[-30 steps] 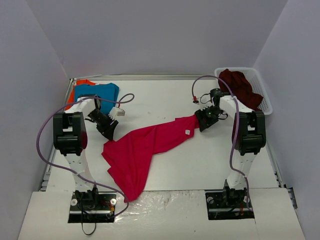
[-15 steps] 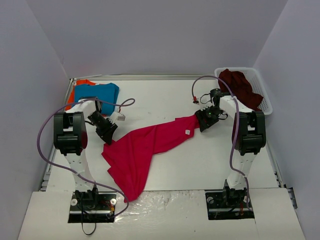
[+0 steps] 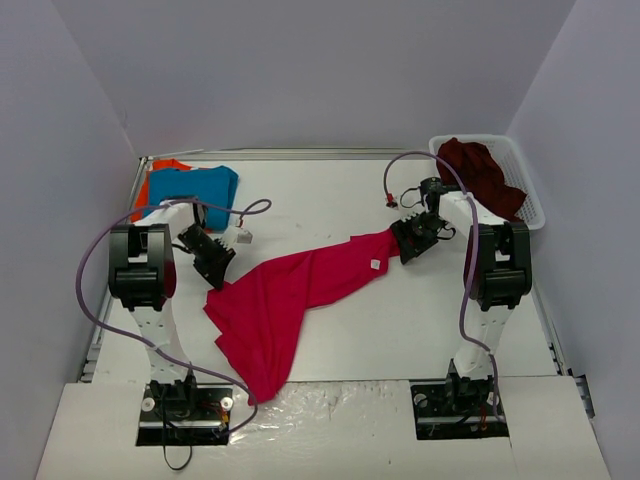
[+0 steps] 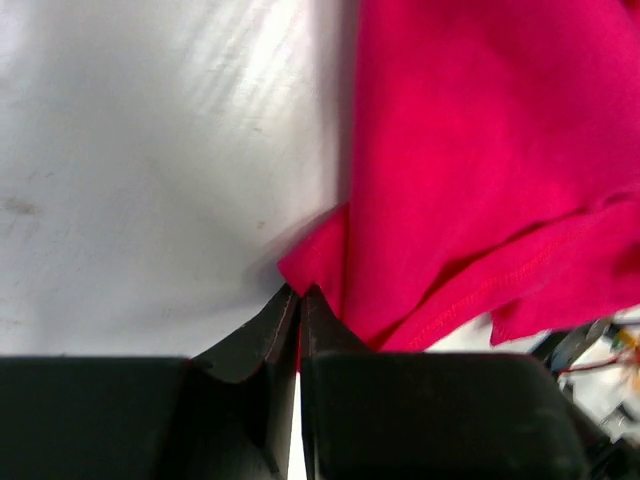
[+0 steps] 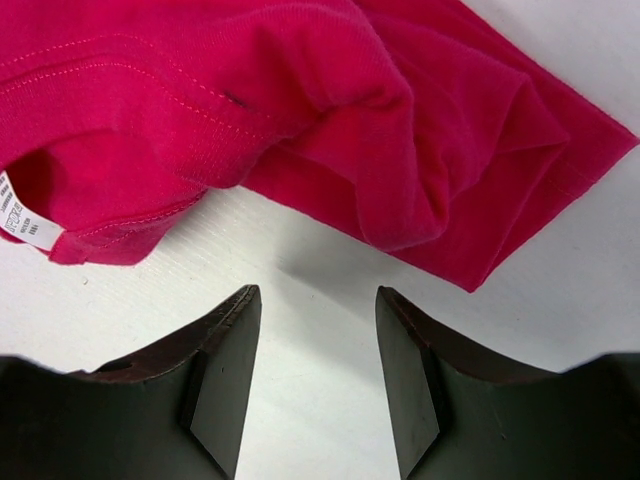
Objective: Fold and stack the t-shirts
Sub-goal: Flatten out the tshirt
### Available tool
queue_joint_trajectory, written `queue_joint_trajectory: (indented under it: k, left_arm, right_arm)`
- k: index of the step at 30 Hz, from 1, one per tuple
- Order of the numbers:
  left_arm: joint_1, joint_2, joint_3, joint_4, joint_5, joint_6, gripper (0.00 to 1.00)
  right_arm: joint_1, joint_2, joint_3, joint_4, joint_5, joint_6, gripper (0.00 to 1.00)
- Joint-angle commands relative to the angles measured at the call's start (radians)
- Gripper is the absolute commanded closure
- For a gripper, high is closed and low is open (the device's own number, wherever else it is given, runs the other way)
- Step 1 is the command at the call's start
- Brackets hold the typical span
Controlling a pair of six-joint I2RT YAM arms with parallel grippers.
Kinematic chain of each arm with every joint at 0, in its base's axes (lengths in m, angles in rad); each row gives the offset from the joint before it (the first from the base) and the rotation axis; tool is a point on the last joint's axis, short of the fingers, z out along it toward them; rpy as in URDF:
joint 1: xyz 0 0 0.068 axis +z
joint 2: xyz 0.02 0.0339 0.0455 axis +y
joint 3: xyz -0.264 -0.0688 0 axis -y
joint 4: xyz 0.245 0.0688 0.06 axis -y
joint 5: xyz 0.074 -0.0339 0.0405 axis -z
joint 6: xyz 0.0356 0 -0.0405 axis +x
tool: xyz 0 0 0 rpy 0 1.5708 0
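The crimson-pink t-shirt (image 3: 290,295) lies crumpled in a diagonal band across the table's middle. My left gripper (image 3: 214,277) is at its left corner. In the left wrist view the left gripper (image 4: 300,292) is shut on a thin pinch of the shirt's edge (image 4: 470,150). My right gripper (image 3: 400,250) is at the shirt's upper right end. In the right wrist view the right gripper (image 5: 315,295) is open over bare table, with the bunched cloth (image 5: 330,130) just ahead of the tips. A blue t-shirt (image 3: 195,185) lies folded on an orange one (image 3: 146,190) at the back left.
A white mesh basket (image 3: 532,205) at the back right holds the dark maroon t-shirt (image 3: 485,170). A white label (image 5: 20,222) sticks out of the pink shirt's neck. Grey walls stand on three sides. Purple cables loop over both arms.
My left gripper has shifted slightly toward me at the shirt's left corner. The shirt's shape is almost the same. The right arm has not moved.
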Motion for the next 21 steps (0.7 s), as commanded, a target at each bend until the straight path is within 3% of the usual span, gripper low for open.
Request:
queue_joint_trajectory:
  k: [1,4,9,16,21]
  left_arm:
    - [0.011,-0.130,-0.019,0.137,-0.034,-0.119,0.98]
    - [0.080,-0.291,-0.024,0.272,-0.018,-0.322,0.98]
    - [0.082,-0.430,0.042,0.257,0.007,-0.445,0.98]
    - [0.059,-0.546,0.008,0.196,0.002,-0.440,0.98]
    - [0.059,-0.605,-0.039,0.193,-0.022,-0.431,0.98]
  right_arm:
    - [-0.010,-0.055,0.005,-0.027,0.007,0.005,0.54]
    - [-0.036,-0.068,0.022,-0.031,-0.035,0.029,0.53]
    - [-0.050,-0.035,0.118,-0.082,-0.193,0.100,0.54]
    - [-0.050,0.063,0.251,-0.189,-0.380,0.080,0.55]
    - [-0.048,0.161,0.372,-0.257,-0.373,0.077,0.57]
